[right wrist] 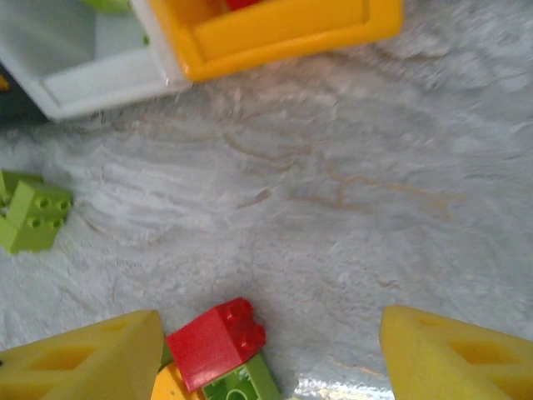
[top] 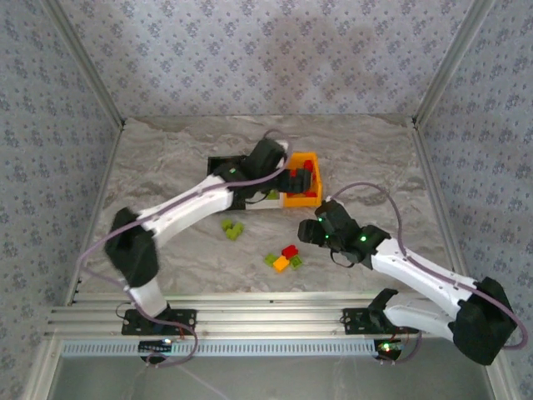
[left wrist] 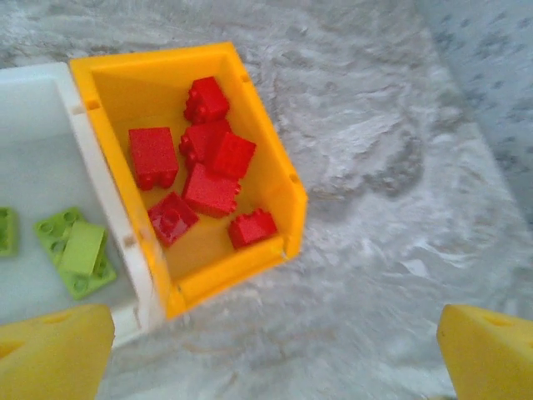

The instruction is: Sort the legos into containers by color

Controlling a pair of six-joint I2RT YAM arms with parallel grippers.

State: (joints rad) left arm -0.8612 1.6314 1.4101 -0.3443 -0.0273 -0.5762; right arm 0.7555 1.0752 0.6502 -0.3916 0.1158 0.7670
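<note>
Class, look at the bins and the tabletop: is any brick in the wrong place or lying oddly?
The sorted part looks fine: the orange bin holds only red bricks, the white bin green bricks. On the table, a red brick lies tilted against a green brick and an orange brick, all still unsorted.

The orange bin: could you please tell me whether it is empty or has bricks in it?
Not empty: in the left wrist view, several red bricks lie loose inside the orange bin, well below its rim.
</note>
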